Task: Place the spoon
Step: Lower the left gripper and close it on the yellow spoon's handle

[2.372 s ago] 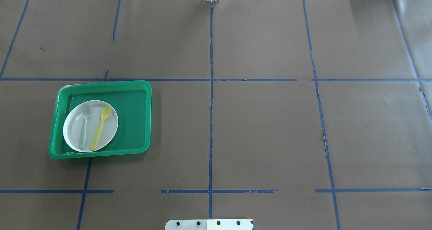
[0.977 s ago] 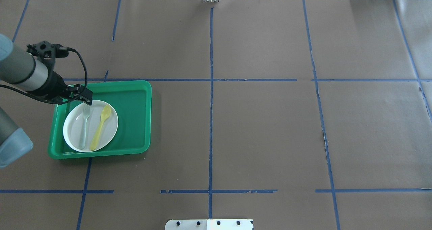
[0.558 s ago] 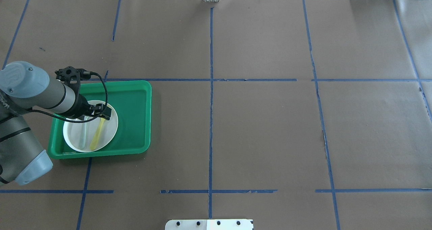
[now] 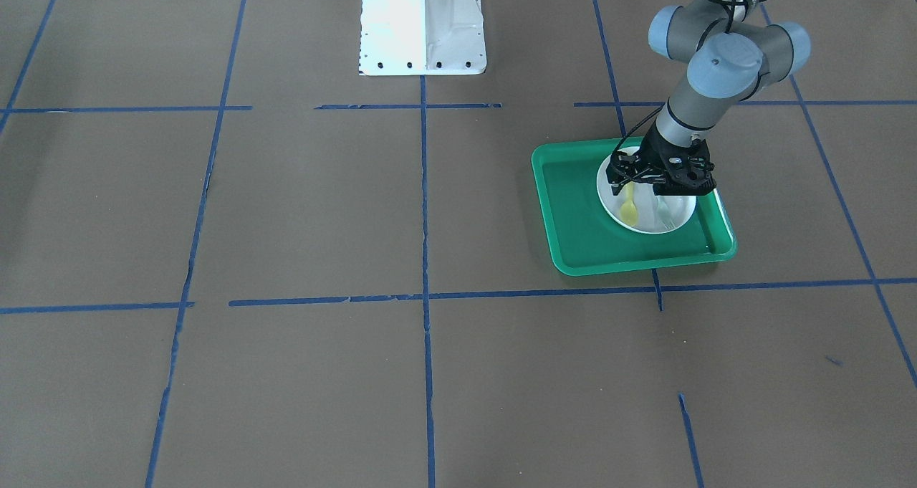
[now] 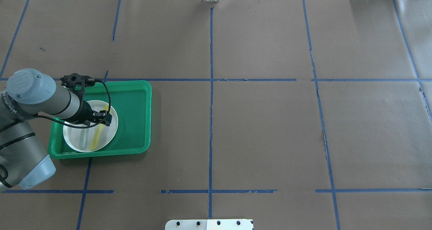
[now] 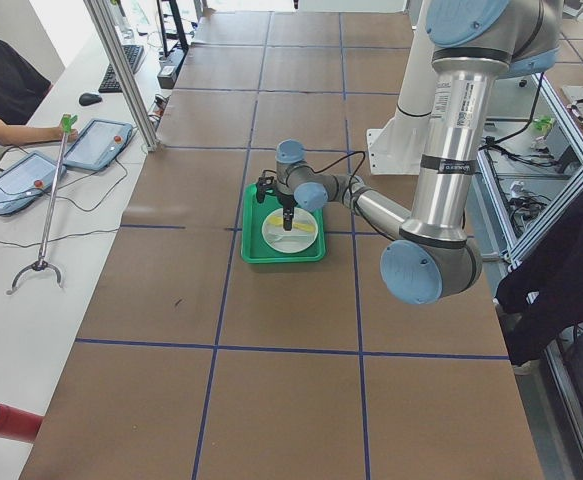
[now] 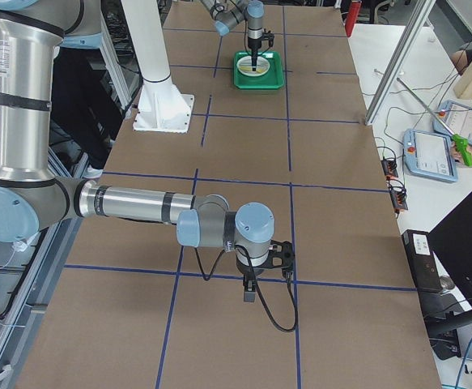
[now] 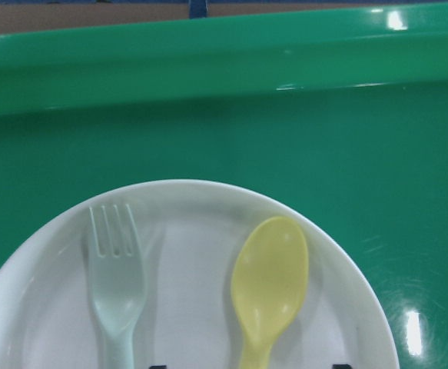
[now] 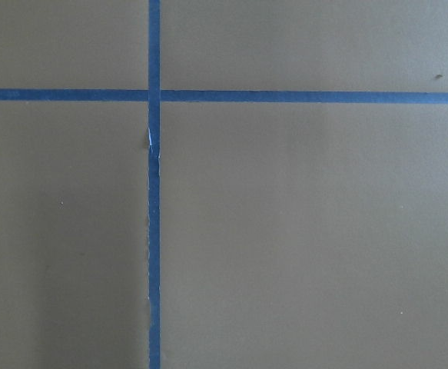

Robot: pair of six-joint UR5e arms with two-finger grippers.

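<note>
The yellow spoon (image 5: 98,135) lies on a white plate (image 5: 110,128) in a green tray (image 5: 135,115), bowl end toward the far side. My left gripper (image 5: 103,117) hangs just above the spoon's upper handle. In the left wrist view the spoon (image 8: 268,284) is centred, with two dark fingertips just showing at the bottom edge on either side of its handle, so the gripper is open and empty. My right gripper (image 7: 250,293) shows only in the exterior right view, over bare table; it is empty, but I cannot tell whether it is open or closed.
A pale grey-green fork (image 5: 82,138) lies on the plate beside the spoon, on its left in the overhead view. The tray's raised rim (image 8: 208,61) runs just beyond the plate. Brown paper with blue tape lines (image 5: 211,122) covers the table.
My left arm came in from the left, passed over the fork's end, and now sits over the spoon's upper handle. Spoon, fork and plate have not moved.
</note>
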